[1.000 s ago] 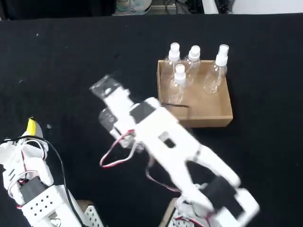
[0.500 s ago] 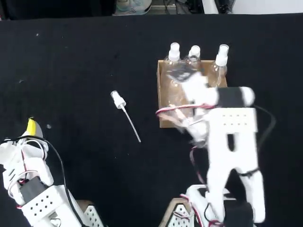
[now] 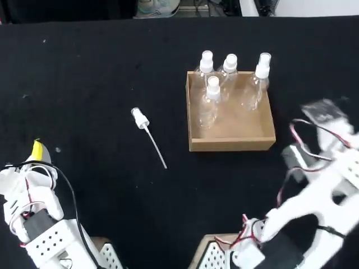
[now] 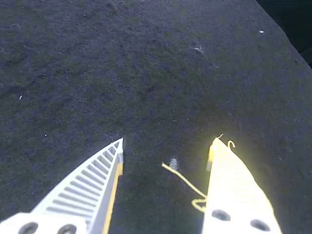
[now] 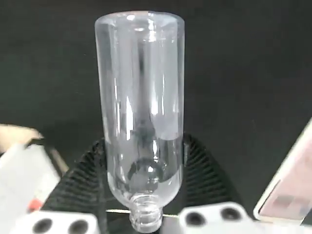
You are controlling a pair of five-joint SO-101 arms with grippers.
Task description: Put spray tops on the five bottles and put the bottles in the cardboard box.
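While right claw (image 5: pixel 142 158) clamps clear bottle (image 5: pixel 140 92), loose spray top (image 3: pixel 141 119) on table (image 3: pixel 84 73)

White arms (image 3: pixel 314 202), red cables (image 3: pixel 293 133), yellow-fingered left hand (image 4: pixel 167 141)

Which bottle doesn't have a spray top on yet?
The bottle held in the right gripper: its neck is bare, while the four bottles standing in the cardboard box all carry white tops.

No readable text anywhere; the cardboard box (image 3: pixel 231 144) seems unprinted (its visible walls plain brown).
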